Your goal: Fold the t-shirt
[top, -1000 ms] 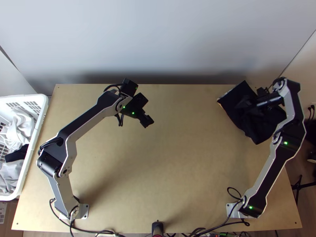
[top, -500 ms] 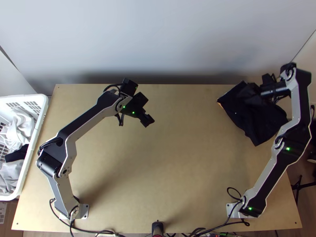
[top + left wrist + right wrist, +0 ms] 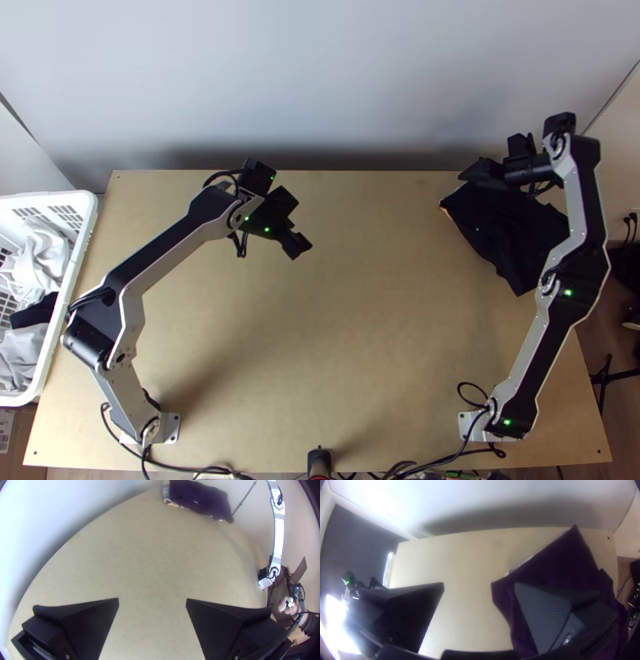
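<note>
Shirt [image 3: 508, 232]: seemingly folded, laid far right.
Left gripper [image 3: 301, 244]: opened wide, nothing held.
Right gripper [image 3: 470, 174]: opened wide, nothing held.

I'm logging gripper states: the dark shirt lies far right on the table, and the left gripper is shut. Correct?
No: the left gripper is open, as the left wrist view shows. The dark shirt does lie far right on the table.
</note>
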Robot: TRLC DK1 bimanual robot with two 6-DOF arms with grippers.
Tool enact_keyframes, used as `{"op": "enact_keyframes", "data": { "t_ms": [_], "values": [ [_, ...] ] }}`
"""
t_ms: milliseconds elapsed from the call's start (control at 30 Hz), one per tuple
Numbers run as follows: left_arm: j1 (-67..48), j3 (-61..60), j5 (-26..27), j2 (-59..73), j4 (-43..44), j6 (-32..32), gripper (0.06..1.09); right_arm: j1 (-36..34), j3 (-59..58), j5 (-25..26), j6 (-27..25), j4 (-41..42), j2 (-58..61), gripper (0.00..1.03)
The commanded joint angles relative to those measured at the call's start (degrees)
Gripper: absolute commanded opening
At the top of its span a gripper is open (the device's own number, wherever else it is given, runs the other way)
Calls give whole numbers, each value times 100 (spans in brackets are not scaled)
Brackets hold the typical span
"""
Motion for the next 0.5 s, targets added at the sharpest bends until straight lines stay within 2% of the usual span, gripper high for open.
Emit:
{"op": "enact_keyframes", "data": {
  "t_ms": [0, 133, 300, 467],
  "values": [
    [89, -341, -2, -402, -6, 108, 104, -153, 223, 171, 747, 736, 822, 98],
    [151, -491, -2, -551, -6, 143, 104, -249, 214, 171, 879, 718, 954, 98],
    [247, -526, -10, -806, 38, 152, 104, -434, 223, 224, 870, 824, 163, 98],
    [538, -781, -98, -1412, 530, 3, 104, -522, 38, 839, 606, 894, -1323, 98]
  ]
}}
